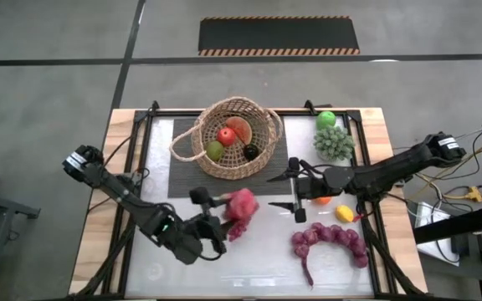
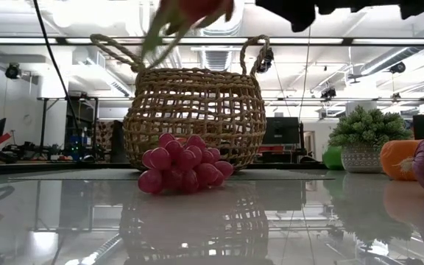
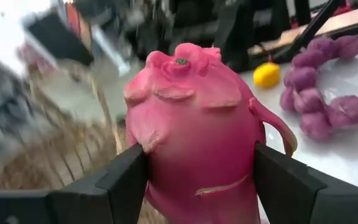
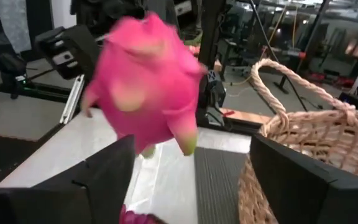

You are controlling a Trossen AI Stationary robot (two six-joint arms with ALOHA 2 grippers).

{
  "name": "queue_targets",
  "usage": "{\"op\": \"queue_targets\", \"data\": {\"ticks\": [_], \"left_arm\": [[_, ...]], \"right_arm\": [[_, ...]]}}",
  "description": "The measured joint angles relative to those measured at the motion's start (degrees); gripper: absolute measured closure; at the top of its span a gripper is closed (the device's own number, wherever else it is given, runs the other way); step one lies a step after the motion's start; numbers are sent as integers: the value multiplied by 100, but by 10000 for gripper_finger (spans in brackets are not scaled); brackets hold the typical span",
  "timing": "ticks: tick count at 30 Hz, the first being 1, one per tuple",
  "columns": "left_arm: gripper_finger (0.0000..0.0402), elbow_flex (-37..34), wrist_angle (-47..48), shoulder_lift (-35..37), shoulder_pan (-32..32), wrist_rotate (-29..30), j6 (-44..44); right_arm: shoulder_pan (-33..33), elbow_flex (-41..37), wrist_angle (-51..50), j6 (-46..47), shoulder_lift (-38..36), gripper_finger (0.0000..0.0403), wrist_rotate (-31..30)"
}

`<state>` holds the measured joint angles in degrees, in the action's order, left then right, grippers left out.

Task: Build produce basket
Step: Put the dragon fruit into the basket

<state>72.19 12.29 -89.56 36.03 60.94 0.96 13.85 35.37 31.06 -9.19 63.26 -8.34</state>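
Left gripper [image 1: 217, 214], lower centre-left of the high view: I see its two fingers [image 3: 120, 180] clamped on the flanks of the pink dragon fruit [image 1: 241, 205], which hangs above the table, clear of the glossy surface. Right gripper [image 1: 294, 194], centre-right of the high view: fingers spread apart, nothing between them, just right of the dragon fruit and in front of the basket's near rim.

Room for moving: I note a bare strip of table [image 1: 249, 267] along the bottom edge, left of the onions. Between the two grippers only a narrow gap stays open. The basket [image 1: 237, 138] sits on a dark mat [image 1: 182, 176] at upper centre, its rim near the right gripper.

Count, as I see it:
- Basket: one, tan woven wicker, round, two thin loop handles.
- Inside it: one red apple [image 1: 226, 135], one green apple [image 1: 214, 150], one watermelon slice [image 1: 239, 130], one dark round fruit [image 1: 250, 152].
- Dragon fruit: one, bright pink, scaly flaps, green-tipped at the base.
- Purple onions: one long string, lower right.
- Lemon [image 1: 344, 213]: one, right of centre.
- Orange [image 1: 322, 200]: one, partly hidden under the right arm.
- Green apple on the table [image 1: 326, 119]: one, upper right.
- Leafy clump [image 1: 334, 143]: one, beside that apple.
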Motion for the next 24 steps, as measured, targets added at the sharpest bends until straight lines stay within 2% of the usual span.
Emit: {"op": "queue_targets", "data": {"ticks": [3, 6, 9, 11, 15, 21, 24], "left_arm": [[164, -300, -1480, 33, -17, -70, -1576], [164, -620, -3138, 67, -9, -253, -2786], [164, -979, -4538, 70, -75, -509, -3512], [164, -1201, -5152, 70, -125, -514, -3786], [164, -1499, -5767, 122, -256, -619, -3899], [164, -1614, -6016, 131, -513, -1405, -3659], [164, -1672, -6038, 133, -615, -1465, -3581]], "right_arm": [[0, 100, 109, -42, 189, 81, 0], [0, 213, 115, -45, 388, 67, -7], [0, 361, 105, -46, 634, 59, -7], [0, 443, 98, -115, 788, 55, 84], [3, 659, 75, -232, 1095, 53, 590], [-39, 1152, 107, -262, 1474, 65, 530], [-50, 1358, 99, -311, 1603, 83, 532]]}}
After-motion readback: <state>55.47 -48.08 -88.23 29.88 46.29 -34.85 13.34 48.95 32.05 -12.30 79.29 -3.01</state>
